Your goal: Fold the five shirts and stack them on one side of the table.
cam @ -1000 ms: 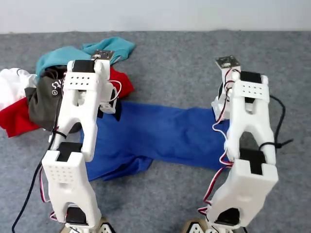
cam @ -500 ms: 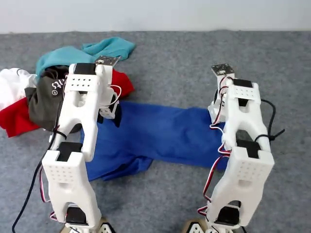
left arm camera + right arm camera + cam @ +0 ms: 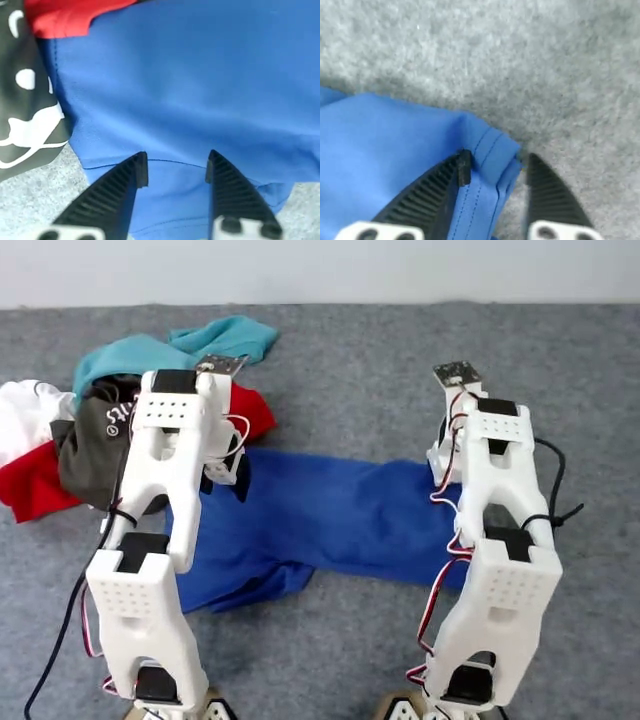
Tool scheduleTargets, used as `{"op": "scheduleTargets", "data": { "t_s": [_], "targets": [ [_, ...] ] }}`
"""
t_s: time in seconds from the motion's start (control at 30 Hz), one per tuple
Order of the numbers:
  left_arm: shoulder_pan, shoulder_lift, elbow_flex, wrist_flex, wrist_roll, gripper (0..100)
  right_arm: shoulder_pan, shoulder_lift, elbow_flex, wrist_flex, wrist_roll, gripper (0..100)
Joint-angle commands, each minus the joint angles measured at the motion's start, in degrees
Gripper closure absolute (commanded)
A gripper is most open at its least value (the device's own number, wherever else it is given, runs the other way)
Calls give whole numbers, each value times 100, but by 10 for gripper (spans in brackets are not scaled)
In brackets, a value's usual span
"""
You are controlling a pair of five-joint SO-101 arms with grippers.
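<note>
My left end effector (image 3: 176,167) is open, its two fingers spread apart just above the blue shirt (image 3: 330,515), with a stitched seam of the cloth running between their tips. My right end effector (image 3: 496,167) is open too. It straddles the hemmed corner at the shirt's other end, one finger over the blue cloth and the other over the bare grey bench (image 3: 380,370).

The blue shirt lies folded in half lengthwise across the middle of the bench, stretching from one of my arms to the other. Beside my left arm is a loose heap of four more: a teal shirt (image 3: 215,340) at the far side, a red shirt (image 3: 255,410), a white shirt (image 3: 25,415) at the edge, and a dark shirt (image 3: 85,455) with white print. The red and dark ones touch the blue shirt's end.
</note>
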Motion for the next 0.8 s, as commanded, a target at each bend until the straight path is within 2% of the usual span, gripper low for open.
{"op": "scheduleTargets", "data": {
  "t_s": [0.0, 0.1, 0.2, 0.53, 0.77],
  "targets": [
    [35, -343, -22, 132, -70, 800, -48, 40, -211, -75, -62, 997],
    [35, -343, -22, 132, -70, 800, -31, 189, -211, -75, -62, 955],
    [35, -343, -22, 132, -70, 800, -31, 268, -246, -84, -62, 994],
    [35, -343, -22, 132, -70, 800, -31, -514, -281, -119, -62, 990],
    [35, -343, 180, 132, -70, 800, -13, -752, -976, -163, -44, 990]
  ]
}}
